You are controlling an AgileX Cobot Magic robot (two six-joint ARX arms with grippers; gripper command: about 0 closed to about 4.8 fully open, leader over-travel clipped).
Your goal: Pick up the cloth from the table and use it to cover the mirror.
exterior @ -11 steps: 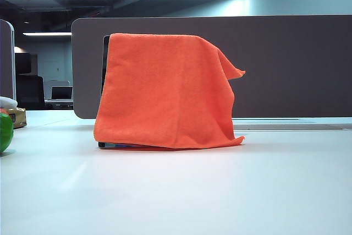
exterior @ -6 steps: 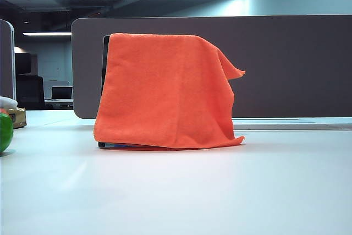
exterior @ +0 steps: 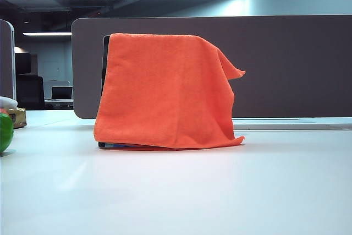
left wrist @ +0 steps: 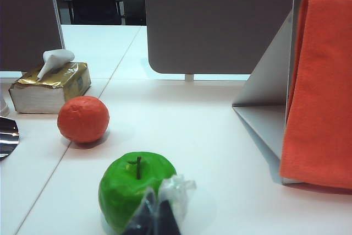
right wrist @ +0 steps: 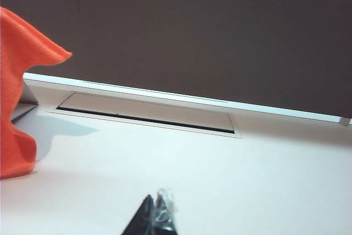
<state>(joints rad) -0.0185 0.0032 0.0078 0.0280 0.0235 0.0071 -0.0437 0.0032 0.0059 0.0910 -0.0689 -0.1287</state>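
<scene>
Exterior view: cloth [exterior: 165, 92] draped over mirror [exterior: 104, 64] on table [exterior: 220, 191], hiding its face, job looks done. Left gripper [left wrist: 157, 218] and right gripper [right wrist: 157, 221] clenched, empty, parked low, well apart from the cloth.

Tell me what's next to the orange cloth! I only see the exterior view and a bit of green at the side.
Observer: That green is an apple, seen from the left wrist view just past the shut left gripper.
Operator: Anything else there?
Observer: An orange sits behind the apple, with a gold tissue box beyond it.
Operator: What holds the mirror up?
Observer: A grey folded stand props it from behind; the cloth hangs over the front.
Operator: Where's the other gripper?
Observer: The right gripper is shut, low over the table, apart from the cloth.
</scene>
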